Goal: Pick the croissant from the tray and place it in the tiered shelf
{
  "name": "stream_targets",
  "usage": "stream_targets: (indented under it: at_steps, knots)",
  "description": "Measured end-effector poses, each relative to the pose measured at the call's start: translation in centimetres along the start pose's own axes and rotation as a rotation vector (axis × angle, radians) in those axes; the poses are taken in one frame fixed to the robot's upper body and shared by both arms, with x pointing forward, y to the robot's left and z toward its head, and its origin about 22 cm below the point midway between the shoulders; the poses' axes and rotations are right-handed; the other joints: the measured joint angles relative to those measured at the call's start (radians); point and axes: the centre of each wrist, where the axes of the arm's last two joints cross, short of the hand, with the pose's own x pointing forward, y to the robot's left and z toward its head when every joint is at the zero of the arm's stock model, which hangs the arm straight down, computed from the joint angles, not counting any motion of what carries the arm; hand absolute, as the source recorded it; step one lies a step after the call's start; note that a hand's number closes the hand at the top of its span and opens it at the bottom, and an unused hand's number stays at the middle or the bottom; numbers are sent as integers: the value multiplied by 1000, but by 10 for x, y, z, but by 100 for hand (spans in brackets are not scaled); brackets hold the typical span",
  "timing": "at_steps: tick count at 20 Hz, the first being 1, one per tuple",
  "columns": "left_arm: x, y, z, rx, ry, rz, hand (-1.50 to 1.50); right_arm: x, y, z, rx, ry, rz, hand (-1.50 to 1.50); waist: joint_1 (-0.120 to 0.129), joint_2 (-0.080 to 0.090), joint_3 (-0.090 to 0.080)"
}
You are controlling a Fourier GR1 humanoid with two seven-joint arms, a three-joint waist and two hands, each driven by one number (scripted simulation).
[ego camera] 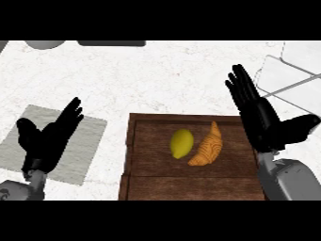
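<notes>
Hovering open-fingered and empty, right robot hand [259, 113] beside tray [140, 155], croissant [208, 146] untouched; left robot hand [48, 139] likewise.

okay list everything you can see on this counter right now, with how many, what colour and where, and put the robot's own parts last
Orange-brown crescent croissant: one, on the tray, right of the lemon.
Yellow oval lemon: one, on the tray, just left of the croissant.
Dark brown wooden tray: one, lower centre of the counter.
Grey cloth mat: one, left of the tray.
White tiered shelf: one, right edge, partly cut off.
White marbled counter: one, under everything.
Two grey objects at the top edge: cut off, cannot identify.
Left hand: black, open, over the mat.
Right hand: black, open, right of the tray.
</notes>
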Motion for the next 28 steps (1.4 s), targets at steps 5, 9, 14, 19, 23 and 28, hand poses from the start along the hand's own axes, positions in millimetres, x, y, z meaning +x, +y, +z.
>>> stream_targets:
  at_steps: [5, 9, 14, 19, 23, 28]
  knots:
    - [12, 4, -1, 41, -119, -49, 0, -13, -30, 25, -322, -15, -9, -150, -22, 6, 34]
    - [15, 6, -2, 68, -167, -78, 0, -15, -49, 37, -581, -41, -133, 150, -75, -2, 55]
    - [15, 2, -2, 78, -222, -108, 0, -76, -81, 92, -1089, 123, 78, -150, -76, 20, 49]
    - [5, -16, -8, 59, -246, -119, 0, -80, -70, 112, -1322, 9, 90, -150, -54, 16, 53]
    - [4, -22, -14, 48, -257, -132, 0, -82, -46, 136, -1274, -73, 61, -150, -33, 14, 51]
    - [4, -31, -21, 20, -272, -143, 0, -89, -9, 168, -1139, -17, 125, -150, 0, 18, 48]
